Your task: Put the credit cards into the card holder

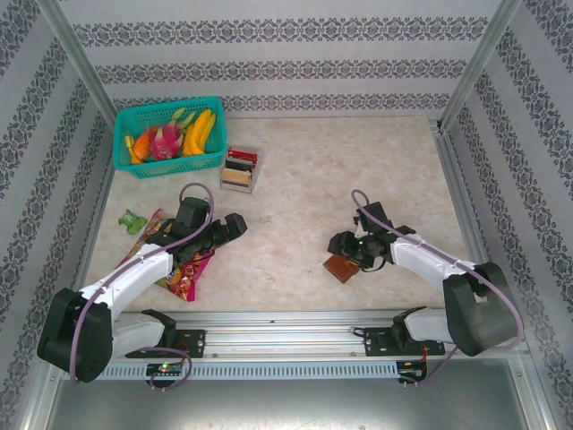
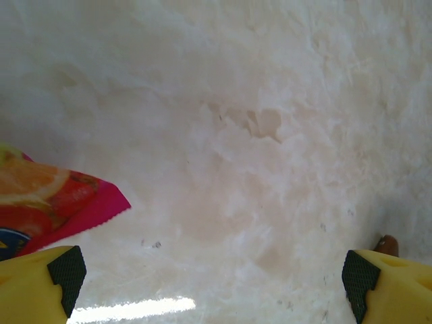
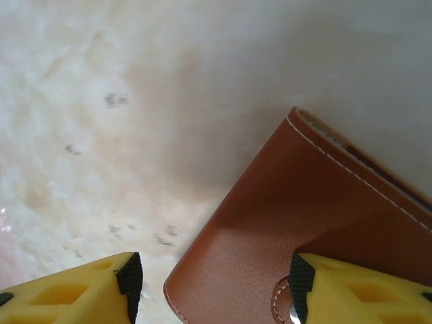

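The card holder (image 3: pixel 304 223) is a closed brown leather wallet with white stitching and a snap tab, lying flat on the table at the near right (image 1: pixel 340 268). My right gripper (image 3: pixel 216 287) hovers low over its corner with jaws apart: one pad (image 3: pixel 300 283) is above the leather by the snap, the other (image 3: pixel 130 283) is over bare table. In the top view the right gripper (image 1: pixel 343 253) sits just above the wallet. The credit cards (image 1: pixel 240 164) stand upright in a pale slotted stand at the back left. My left gripper (image 1: pixel 231 231) (image 2: pixel 212 280) is wide open over bare table.
A colourful snack packet (image 1: pixel 183 273) (image 2: pixel 54 202) lies under the left arm. A teal basket (image 1: pixel 121 148) of fruit stands at the back left, and a small green object (image 1: pixel 134 220) lies near the left wall. Patterned walls enclose the pale marbled table (image 1: pixel 295 188).
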Controlling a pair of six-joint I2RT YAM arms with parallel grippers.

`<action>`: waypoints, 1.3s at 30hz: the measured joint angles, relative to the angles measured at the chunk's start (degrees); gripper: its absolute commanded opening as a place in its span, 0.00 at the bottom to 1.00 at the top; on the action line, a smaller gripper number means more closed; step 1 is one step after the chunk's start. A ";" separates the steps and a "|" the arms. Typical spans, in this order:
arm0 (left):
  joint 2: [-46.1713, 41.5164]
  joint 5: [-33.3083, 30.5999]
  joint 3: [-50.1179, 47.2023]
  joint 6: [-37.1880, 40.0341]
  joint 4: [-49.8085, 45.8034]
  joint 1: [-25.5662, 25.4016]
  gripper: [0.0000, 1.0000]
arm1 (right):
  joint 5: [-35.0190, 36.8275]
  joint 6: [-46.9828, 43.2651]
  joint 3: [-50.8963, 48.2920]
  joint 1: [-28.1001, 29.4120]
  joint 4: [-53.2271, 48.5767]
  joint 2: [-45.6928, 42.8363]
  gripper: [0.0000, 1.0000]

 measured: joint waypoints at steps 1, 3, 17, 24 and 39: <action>0.26 -0.59 0.63 -0.63 -0.04 0.28 1.00 | -0.28 0.94 0.15 1.18 1.84 0.92 0.60; 2.08 -1.01 3.43 -1.77 -0.04 1.75 1.00 | -0.74 2.97 1.22 3.65 5.62 3.32 0.60; 26.18 -0.52 30.77 -2.58 -2.64 12.63 0.88 | -1.07 -1.55 32.02 9.05 8.46 18.97 0.51; 30.80 1.49 33.75 -1.46 -2.93 15.15 0.88 | 1.86 -4.74 60.17 7.93 2.95 40.94 0.37; 25.05 3.91 32.00 2.08 -4.96 15.17 0.89 | 2.58 -0.55 100.74 7.96 -13.94 71.04 0.31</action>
